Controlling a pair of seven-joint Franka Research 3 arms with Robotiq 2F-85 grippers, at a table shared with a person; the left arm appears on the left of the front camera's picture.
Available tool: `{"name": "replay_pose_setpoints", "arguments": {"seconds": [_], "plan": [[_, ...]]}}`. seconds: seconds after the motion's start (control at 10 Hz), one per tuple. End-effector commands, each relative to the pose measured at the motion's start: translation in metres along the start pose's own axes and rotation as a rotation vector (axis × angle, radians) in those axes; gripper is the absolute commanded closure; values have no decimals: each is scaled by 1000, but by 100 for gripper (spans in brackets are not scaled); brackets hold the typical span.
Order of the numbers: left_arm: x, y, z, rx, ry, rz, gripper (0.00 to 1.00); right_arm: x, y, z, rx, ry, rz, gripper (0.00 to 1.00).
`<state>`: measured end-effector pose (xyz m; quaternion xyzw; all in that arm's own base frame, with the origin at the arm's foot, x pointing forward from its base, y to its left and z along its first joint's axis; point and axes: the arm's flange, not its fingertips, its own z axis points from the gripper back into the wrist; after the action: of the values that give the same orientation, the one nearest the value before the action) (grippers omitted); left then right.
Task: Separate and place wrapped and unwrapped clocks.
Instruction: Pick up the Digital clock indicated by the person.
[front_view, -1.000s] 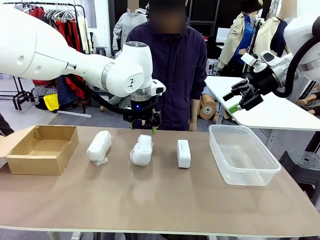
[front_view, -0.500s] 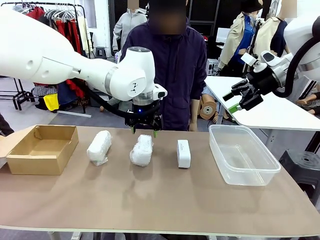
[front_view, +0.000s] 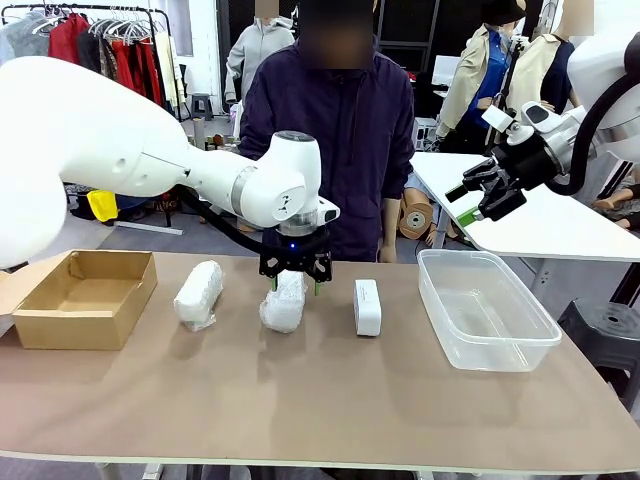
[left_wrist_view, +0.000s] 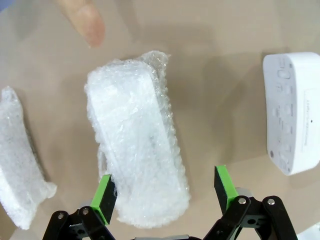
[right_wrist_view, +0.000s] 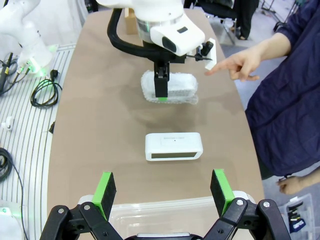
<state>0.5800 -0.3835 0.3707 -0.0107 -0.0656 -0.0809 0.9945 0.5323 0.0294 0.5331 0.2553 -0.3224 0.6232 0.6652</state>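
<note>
The brown table (front_view: 330, 400) on my feed carries a row of five things. An open cardboard box (front_view: 70, 328) sits at its left end, then the left wrapped clock (front_view: 198, 294) in bubble padding and the middle wrapped clock (front_view: 282, 308). After these come the unwrapped clock (front_view: 367, 306), smooth and white, and a clear plastic tub (front_view: 500, 352) at the right end.

My left gripper (front_view: 296, 286) is down over the middle wrapped clock with its fingers spread wide and a green pad on either side of one end. On the wrist camera one pad sits right against the wrap and the other stands clear, so nothing is clamped. My right gripper (front_view: 462, 203) hangs well above the table near the tub, fingers parted and empty.

A person (front_view: 335, 140) in a dark jacket stands at the far edge, one hand (right_wrist_view: 241, 64) pointing toward the middle wrapped clock. Behind are a clothes rack (front_view: 110, 45) of red and pale garments and a white table (front_view: 545, 228) to the right. Along the table's near side, my right wrist camera shows cables (right_wrist_view: 42, 90) lying on a ribbed platform.
</note>
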Motion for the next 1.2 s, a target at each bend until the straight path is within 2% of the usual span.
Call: {"name": "replay_pose_setpoints", "arguments": {"seconds": [0.0,0.3,0.6,1.1], "plan": [[6,-5,-6,84,-9,60,0,1,1,1,0,-6,2,0],[8,1,-11,96,-37,87,0,1,1,1,0,-6,2,0],[13,7,-25,111,-16,114,0,1,1,1,0,-6,2,0],[8,11,-17,164,-23,117,100,1,1,1,0,-6,2,0]]}}
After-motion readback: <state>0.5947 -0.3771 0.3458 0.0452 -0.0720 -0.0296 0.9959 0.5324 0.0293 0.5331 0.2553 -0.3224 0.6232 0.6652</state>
